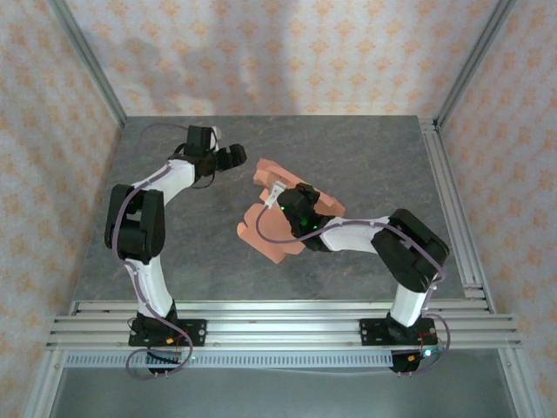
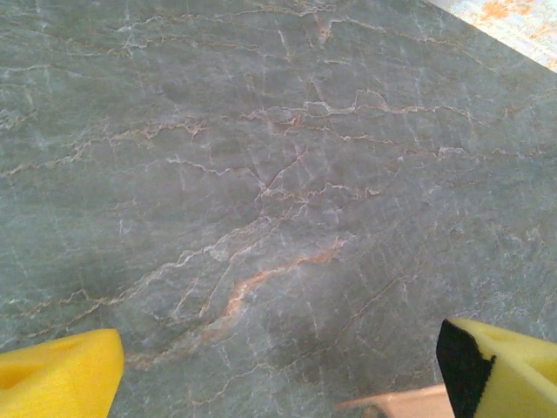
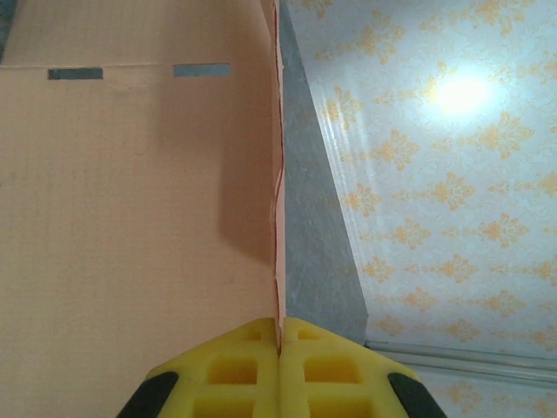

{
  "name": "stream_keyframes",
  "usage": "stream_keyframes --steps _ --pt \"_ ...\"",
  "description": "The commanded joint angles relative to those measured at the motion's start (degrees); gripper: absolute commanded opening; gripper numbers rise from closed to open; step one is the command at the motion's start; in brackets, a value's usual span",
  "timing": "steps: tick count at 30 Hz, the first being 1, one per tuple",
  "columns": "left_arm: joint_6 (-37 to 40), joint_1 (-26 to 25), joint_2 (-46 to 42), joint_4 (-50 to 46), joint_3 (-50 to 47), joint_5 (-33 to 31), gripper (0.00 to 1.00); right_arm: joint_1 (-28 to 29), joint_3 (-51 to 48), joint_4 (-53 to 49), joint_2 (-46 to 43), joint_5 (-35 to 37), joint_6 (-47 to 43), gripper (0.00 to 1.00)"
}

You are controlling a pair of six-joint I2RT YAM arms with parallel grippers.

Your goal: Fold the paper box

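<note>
- The table (image 1: 365,148) is a grey marbled slab, closed in by patterned walls (image 1: 261,52) at the back and on both sides. Metal rails (image 1: 278,318) run along its near edge, and another rail runs down the right side.
- Bare tabletop lies open behind the paper box towards the far wall. More is free on the far left beyond the left arm, and in the strip between the box and the near rails.
- The paper box (image 1: 261,231) lies near the middle of the table, a little right of centre, well away from every wall.
- The left gripper (image 1: 233,157) sits just beside the box's far left corner, apart from it. In the left wrist view (image 2: 280,366) its yellow fingers (image 2: 61,379) stand wide apart with only tabletop between them. A sliver of the box (image 2: 396,402) shows at the bottom edge.
- The right gripper (image 1: 277,193) is over the middle of the box. In the right wrist view (image 3: 280,335) its two fingers are pressed together on a thin edge of the card, which stands upright between them.
- The box is salmon-orange and still mostly a cut sheet, with tabs and flaps sticking out around its outline.
- A wide flat panel (image 3: 130,218) spreads to the left of the pinched edge. Two narrow slots (image 3: 139,71) are cut along a crease at its far end.
</note>
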Motion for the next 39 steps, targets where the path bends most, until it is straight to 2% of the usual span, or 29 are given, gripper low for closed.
stream_keyframes --steps 1,4,10,13,23,28,39 --pt "1.10 0.55 3.07 -0.78 1.70 0.77 0.94 1.03 -2.05 4.91 0.71 2.10 -3.36 0.00" --pt "0.97 0.55 5.61 -2.14 4.59 1.87 0.94 1.03 -2.59 5.61 0.37 1.67 -4.13 0.00" --pt "1.00 0.29 9.51 -2.77 8.55 9.80 0.91 1.05 -3.14 7.27 1.21 0.28 -7.10 0.00" --pt "1.27 0.06 9.16 -1.18 7.09 12.69 0.89 1.12 -3.91 11.65 1.67 0.13 -11.33 0.00" --pt "2.82 -0.27 6.29 4.60 -0.59 20.50 0.89 1.12 -4.17 13.50 1.14 -0.94 -15.12 0.00" --pt "3.41 -0.72 5.01 6.15 -2.98 22.99 0.89 1.12 -3.91 12.91 0.66 -0.80 -15.20 0.00" --pt "3.29 -1.15 0.93 10.40 -9.57 23.46 0.88 1.08 -2.62 10.87 1.19 -0.58 -14.45 0.01"
